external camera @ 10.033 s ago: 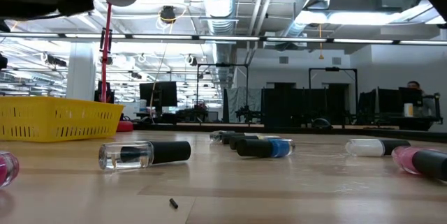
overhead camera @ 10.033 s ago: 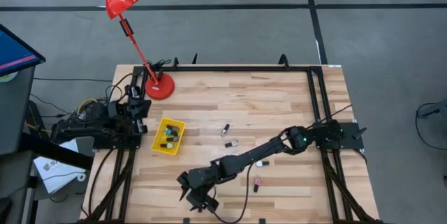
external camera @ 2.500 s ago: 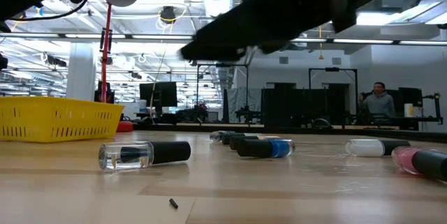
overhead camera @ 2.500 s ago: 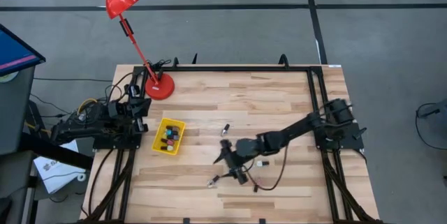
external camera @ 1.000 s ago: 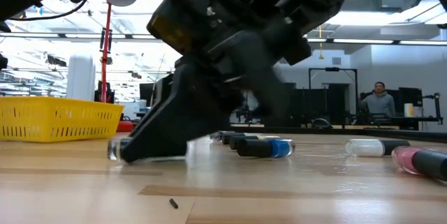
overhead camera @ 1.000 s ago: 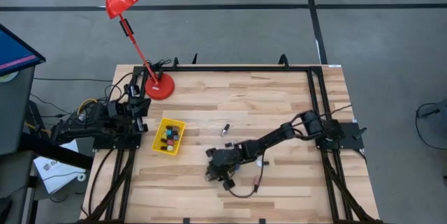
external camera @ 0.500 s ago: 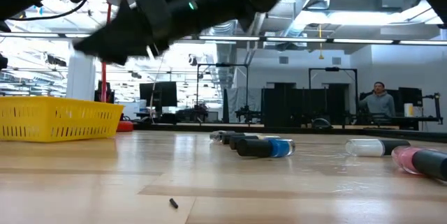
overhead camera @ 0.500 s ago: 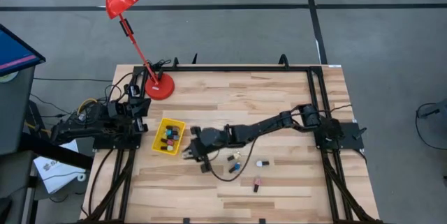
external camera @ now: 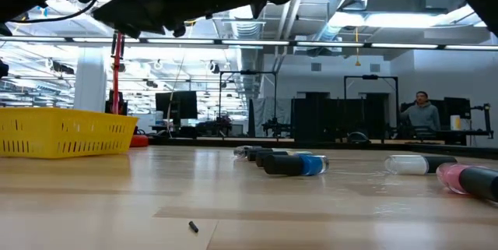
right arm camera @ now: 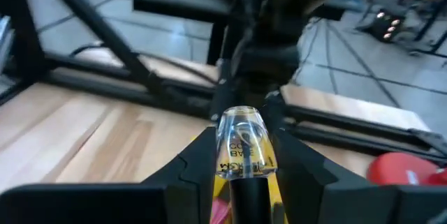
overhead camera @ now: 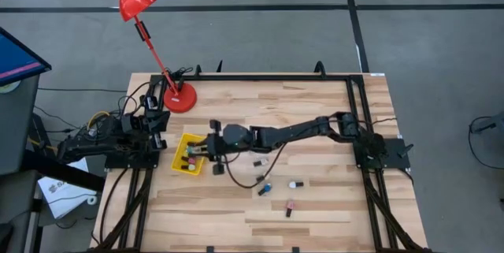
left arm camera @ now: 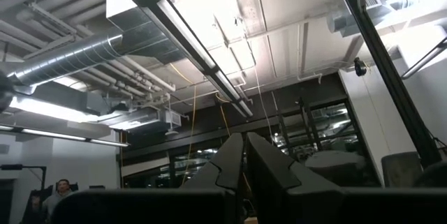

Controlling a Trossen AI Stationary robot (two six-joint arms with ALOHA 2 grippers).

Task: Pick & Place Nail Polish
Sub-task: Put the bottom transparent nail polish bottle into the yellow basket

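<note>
Placement comes next: our right pincer (overhead camera: 197, 152) hangs over the yellow bin (overhead camera: 180, 164), clamped on a clear bottle (right arm camera: 242, 142). We should lower before letting go, clear of the rim. Left pincer (left arm camera: 243, 162) rests closed.
</note>
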